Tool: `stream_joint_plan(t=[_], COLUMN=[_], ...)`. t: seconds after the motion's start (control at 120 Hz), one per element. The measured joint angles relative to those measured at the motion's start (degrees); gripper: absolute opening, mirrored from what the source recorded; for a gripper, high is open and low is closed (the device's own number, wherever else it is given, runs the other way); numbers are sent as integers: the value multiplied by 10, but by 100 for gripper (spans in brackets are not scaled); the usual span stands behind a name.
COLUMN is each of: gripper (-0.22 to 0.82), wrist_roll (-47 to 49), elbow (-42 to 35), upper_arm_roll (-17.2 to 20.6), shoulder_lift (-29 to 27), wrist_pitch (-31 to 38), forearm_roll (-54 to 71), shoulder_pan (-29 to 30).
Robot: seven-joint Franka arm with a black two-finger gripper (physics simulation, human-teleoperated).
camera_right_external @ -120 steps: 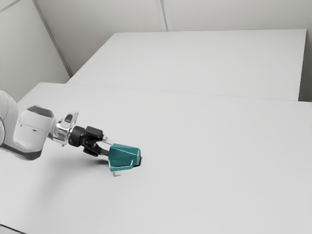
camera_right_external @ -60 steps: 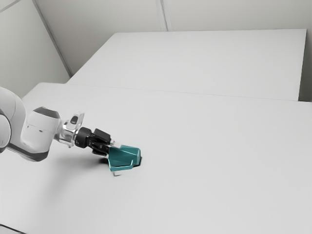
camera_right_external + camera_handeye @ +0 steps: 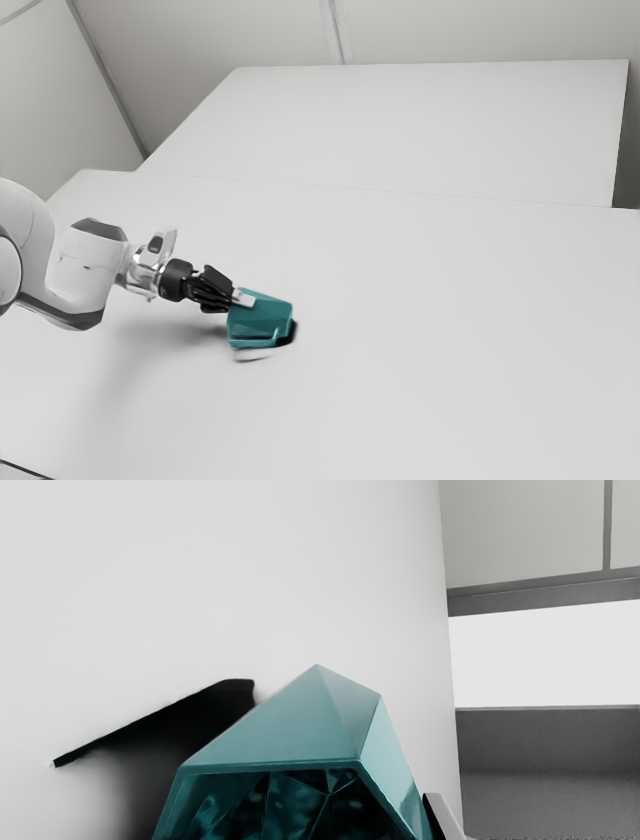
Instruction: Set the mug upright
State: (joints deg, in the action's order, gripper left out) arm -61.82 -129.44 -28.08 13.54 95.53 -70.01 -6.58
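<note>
The teal faceted mug point(image 3: 262, 318) lies on its side in the exterior view, its opening toward the arm and its base toward that view's right. A dark shadow shows under its base end, which looks slightly raised. My gripper point(image 3: 242, 298) has its fingers close together at the upper edge of the mug's rim. In the wrist view the open mouth of the mug point(image 3: 300, 720) faces my hand, with a pale finger of the gripper point(image 3: 424, 827) against the outside of its wall; the other finger is hidden.
The white table point(image 3: 430, 330) surrounds the mug. Another white surface point(image 3: 400, 120) stands beyond its far edge, with pale walls behind. A dark shadow falls beside the mug in the wrist view.
My gripper has moved toward the exterior view's right, onto the mug's rim, and its fingers have come together. The mug has shifted slightly right and tilted, and its shadow has widened.
</note>
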Motion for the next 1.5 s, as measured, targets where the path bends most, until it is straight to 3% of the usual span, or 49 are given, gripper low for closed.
stream_joint_plan(t=[0.167,0.4,0.725,0.892,1.117,1.325,1.5], gripper=[-16,-17,-17,-17,-17,-17,-17], wrist_roll=[-2,13,98,162,239,296,333], elbow=[-2,4,65,114,121,121,120], upper_arm_roll=[-3,-3,72,135,170,175,174], shoulder_lift=[-15,-99,-145,-148,-133,-106,-94], wrist_pitch=[-1,14,108,156,218,272,302], forearm_roll=[-2,24,238,421,562,633,661], shoulder_pan=[-14,-38,-17,4,-30,-71,-43])
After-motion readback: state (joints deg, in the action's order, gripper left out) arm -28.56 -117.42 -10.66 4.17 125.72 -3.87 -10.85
